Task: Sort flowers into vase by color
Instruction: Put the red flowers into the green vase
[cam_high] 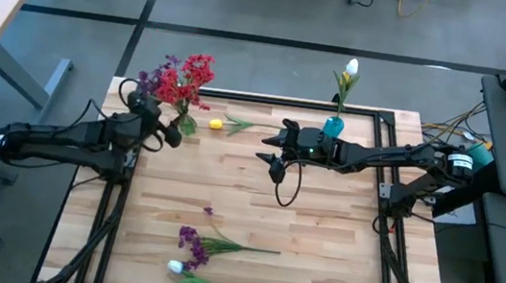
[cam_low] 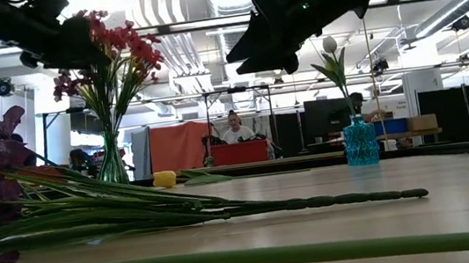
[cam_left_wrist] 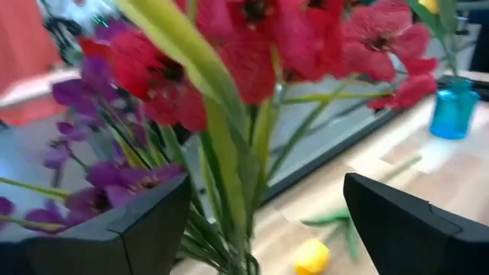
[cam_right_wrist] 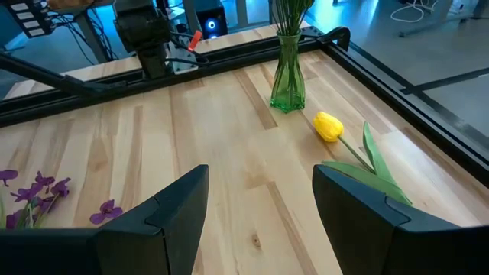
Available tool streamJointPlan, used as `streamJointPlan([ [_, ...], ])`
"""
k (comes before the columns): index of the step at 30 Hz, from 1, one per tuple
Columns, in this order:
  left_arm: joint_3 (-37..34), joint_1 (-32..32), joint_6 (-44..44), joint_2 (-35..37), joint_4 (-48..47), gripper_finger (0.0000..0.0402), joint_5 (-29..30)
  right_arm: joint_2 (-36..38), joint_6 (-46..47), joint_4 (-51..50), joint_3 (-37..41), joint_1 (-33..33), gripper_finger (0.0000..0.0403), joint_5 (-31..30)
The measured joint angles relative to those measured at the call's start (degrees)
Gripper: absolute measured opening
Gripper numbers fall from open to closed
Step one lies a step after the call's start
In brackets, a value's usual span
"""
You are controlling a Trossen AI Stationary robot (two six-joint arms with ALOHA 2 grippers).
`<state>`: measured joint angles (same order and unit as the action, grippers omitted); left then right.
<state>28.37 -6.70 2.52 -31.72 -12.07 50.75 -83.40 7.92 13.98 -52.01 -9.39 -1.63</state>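
Right gripper holding still, facing the loose yellow tulip

Nearest the front edge, purple flowers (cam_high: pixel 197 242) and a white tulip (cam_high: pixel 176 267) are lying unsorted. Mid-table, the right gripper (cam_high: pixel 274 154) is hovering with fingers spread and empty, facing the yellow tulip (cam_right_wrist: pixel 329 126) lying beside the green vase (cam_right_wrist: pixel 288 72). At that vase, the left gripper (cam_high: pixel 170 127) is closing, fingers still apart around the red and purple blooms (cam_high: pixel 183 78). Farther back, the blue vase (cam_high: pixel 333 125) is holding two tulips. Next, I judge, comes closing the left gripper at the green vase's flowers.
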Motion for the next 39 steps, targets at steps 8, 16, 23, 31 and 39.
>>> streamJointPlan([
  [8,-2.6,0.0,-0.9,0.1,4.1,0.0253,5.2,0.0,0.0,0.0,0.0,0.0,0.0226,0.0],
  [16,-2.6,0.0,0.1,0.1,4.1,0.0104,7.2,0.0,0.0,0.0,0.0,0.0,0.0226,0.0],
  [23,-3.1,0.0,3.6,0.0,4.0,0.0008,7.2,0.0,0.0,0.0,0.0,0.0,0.0226,0.0],
  [31,-6.0,0.0,8.5,0.0,4.0,0.0006,7.3,0.0,0.0,-0.2,0.0,0.0,0.0226,0.1],
  [39,-6.6,0.0,10.8,0.0,3.9,0.0008,8.7,0.0,0.0,-0.2,0.0,0.0,0.0226,0.1],
])
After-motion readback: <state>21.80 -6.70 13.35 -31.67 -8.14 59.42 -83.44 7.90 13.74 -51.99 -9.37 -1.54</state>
